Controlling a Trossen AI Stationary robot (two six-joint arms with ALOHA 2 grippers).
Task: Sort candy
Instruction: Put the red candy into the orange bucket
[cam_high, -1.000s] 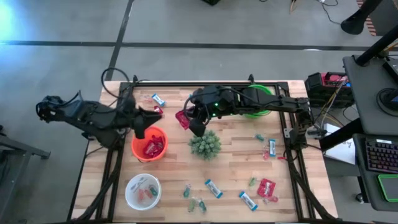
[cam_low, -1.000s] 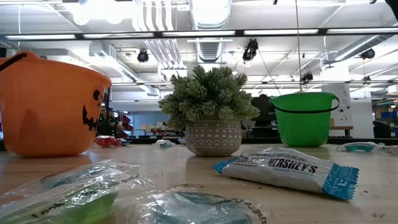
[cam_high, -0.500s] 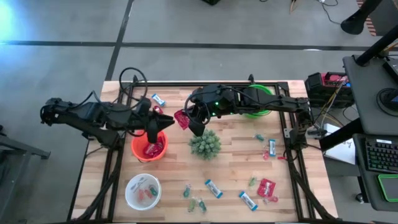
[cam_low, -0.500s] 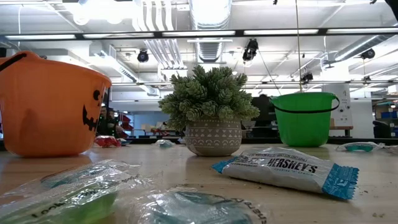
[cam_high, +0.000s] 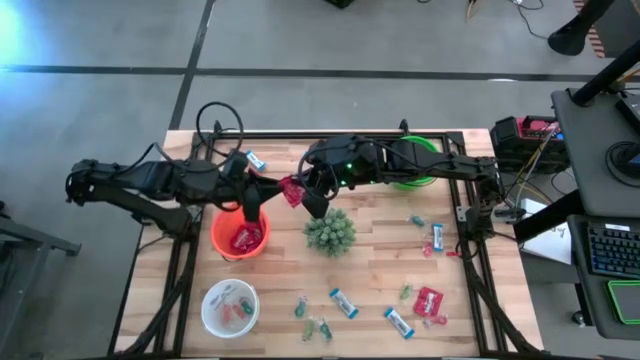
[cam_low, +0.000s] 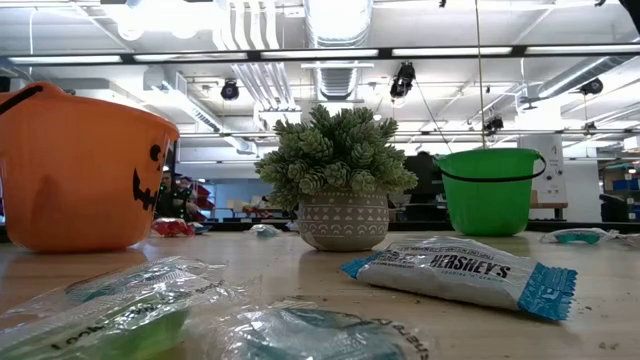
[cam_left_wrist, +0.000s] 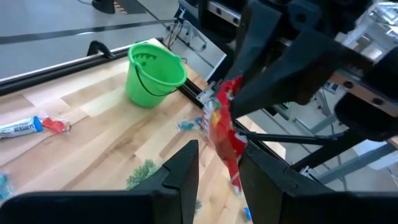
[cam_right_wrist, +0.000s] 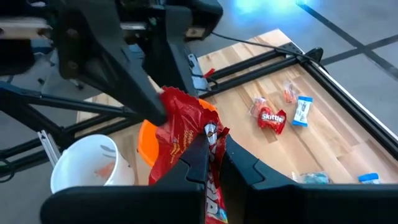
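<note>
Both arms mid-table, meeting at red packet (cam_high: 291, 189).

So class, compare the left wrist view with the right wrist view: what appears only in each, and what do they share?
Only the left wrist view shows the green bucket and the plant's sprigs. Only the right wrist view shows the white bowl, the orange bucket and a loose Skittles packet on the table. Both show the red candy packet pinched in the right gripper, with the left gripper close to it.
</note>
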